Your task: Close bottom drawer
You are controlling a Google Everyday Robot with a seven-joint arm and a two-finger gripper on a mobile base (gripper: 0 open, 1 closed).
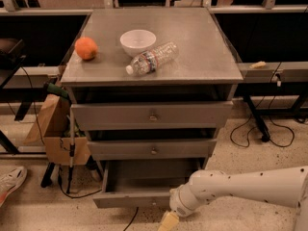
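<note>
The bottom drawer [144, 183] is the lowest of three grey cabinet drawers and stands pulled out, its shallow tray showing. Its slim front panel [130, 199] runs along the bottom of the view; its knob shows left of my wrist. My white arm reaches in from the right. My gripper [166, 221] hangs at the bottom edge, just in front of the drawer's front panel, right of its middle. Only one cream fingertip [168, 220] shows.
The middle drawer [153, 149] and top drawer [152, 115] are nearly shut. On the cabinet top lie an orange [86, 48], a white bowl [138, 42] and a plastic bottle [151, 58]. A cardboard box [53, 124] and a shoe [12, 182] are at the left. Cables [262, 134] lie at the right.
</note>
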